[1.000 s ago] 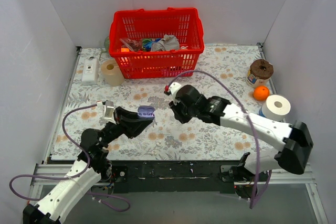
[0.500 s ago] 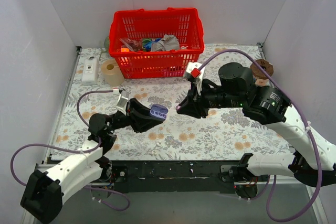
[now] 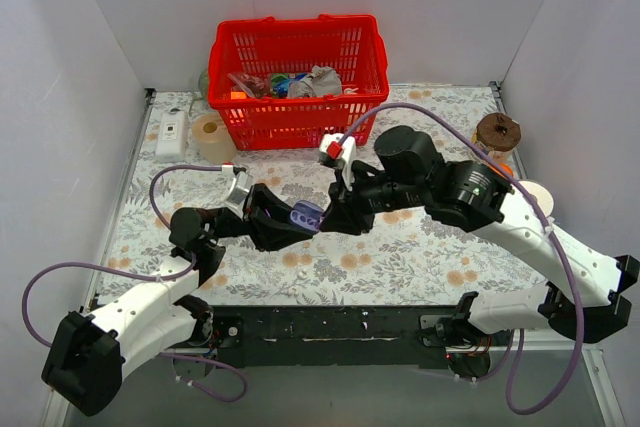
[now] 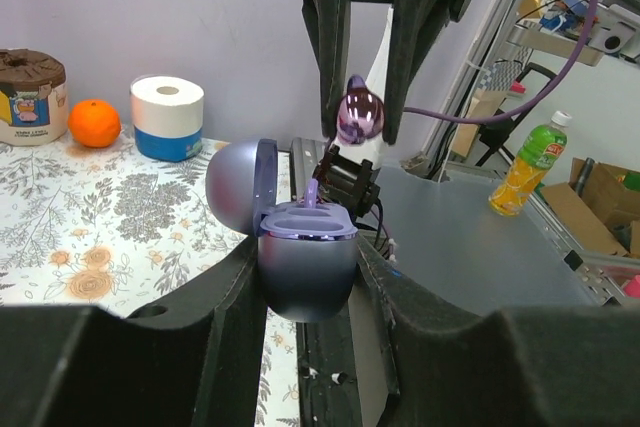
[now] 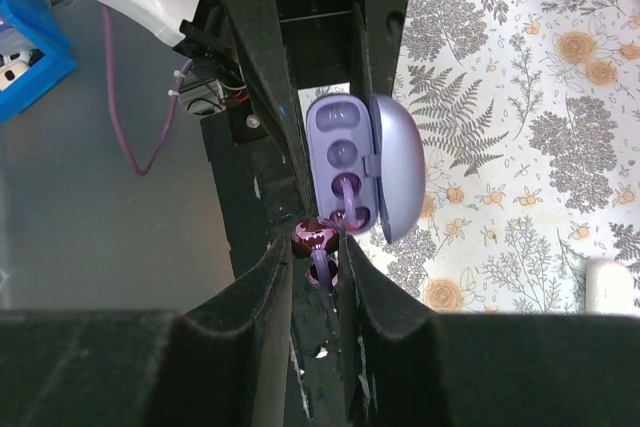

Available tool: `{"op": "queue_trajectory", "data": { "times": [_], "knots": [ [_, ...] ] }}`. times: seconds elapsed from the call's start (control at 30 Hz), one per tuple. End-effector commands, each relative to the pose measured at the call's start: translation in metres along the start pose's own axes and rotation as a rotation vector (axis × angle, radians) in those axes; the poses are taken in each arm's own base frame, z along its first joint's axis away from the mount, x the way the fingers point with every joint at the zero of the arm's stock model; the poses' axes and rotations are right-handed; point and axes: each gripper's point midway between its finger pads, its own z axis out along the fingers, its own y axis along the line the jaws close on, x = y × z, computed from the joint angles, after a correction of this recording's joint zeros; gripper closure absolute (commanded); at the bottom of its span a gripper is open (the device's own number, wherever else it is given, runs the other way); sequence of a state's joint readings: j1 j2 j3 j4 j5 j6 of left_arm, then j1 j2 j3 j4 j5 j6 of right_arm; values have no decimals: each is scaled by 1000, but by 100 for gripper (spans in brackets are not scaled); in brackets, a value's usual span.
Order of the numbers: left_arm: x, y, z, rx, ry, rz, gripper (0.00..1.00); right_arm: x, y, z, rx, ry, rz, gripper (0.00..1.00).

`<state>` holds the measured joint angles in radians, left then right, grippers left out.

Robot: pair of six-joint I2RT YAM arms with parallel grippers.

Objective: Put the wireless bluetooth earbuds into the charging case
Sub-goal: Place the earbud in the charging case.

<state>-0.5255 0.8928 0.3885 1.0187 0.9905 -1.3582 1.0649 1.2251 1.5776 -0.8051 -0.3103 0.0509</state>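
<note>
My left gripper (image 4: 305, 282) is shut on the lavender charging case (image 4: 305, 267) and holds it upright above the table, lid (image 4: 238, 185) swung open. In the top view the left gripper (image 3: 292, 221) and the case (image 3: 306, 214) meet my right gripper (image 3: 333, 219). The right gripper (image 5: 315, 252) is shut on a glossy purple earbud (image 5: 314, 236), just beside the case's open tray (image 5: 340, 157). The left wrist view shows that bud (image 4: 359, 117) hanging just above the case. A second violet earbud (image 5: 347, 193) sits in a slot, its stem sticking out.
A red basket (image 3: 300, 77) of odds and ends stands at the back. A white box (image 3: 172, 135) and a tape roll (image 3: 211, 137) are back left. A brown-lidded jar (image 3: 497, 132), an orange (image 4: 94, 121) and a toilet roll (image 4: 167, 117) are at the right.
My right arm has swung left and up, bringing the earbud to the case. My left gripper has lifted the case and moved it right to meet it.
</note>
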Motion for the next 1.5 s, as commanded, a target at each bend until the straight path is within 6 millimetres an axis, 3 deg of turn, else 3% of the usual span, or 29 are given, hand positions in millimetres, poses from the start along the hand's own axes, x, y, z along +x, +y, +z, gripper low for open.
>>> {"op": "queue_trajectory", "data": {
  "times": [0.0,0.4,0.73,1.47],
  "knots": [
    [-8,0,3,6,16,72,100,-31,5,9,-3,-86,-22,99],
    [-5,2,-1,-28,1,93,100,-36,0,40,28,-82,-7,99],
    [-5,3,-2,-39,-2,90,100,-41,-6,44,68,-80,-11,99],
    [-16,3,-1,-57,-50,94,100,-21,-13,46,123,-13,-1,98]
  ]
}}
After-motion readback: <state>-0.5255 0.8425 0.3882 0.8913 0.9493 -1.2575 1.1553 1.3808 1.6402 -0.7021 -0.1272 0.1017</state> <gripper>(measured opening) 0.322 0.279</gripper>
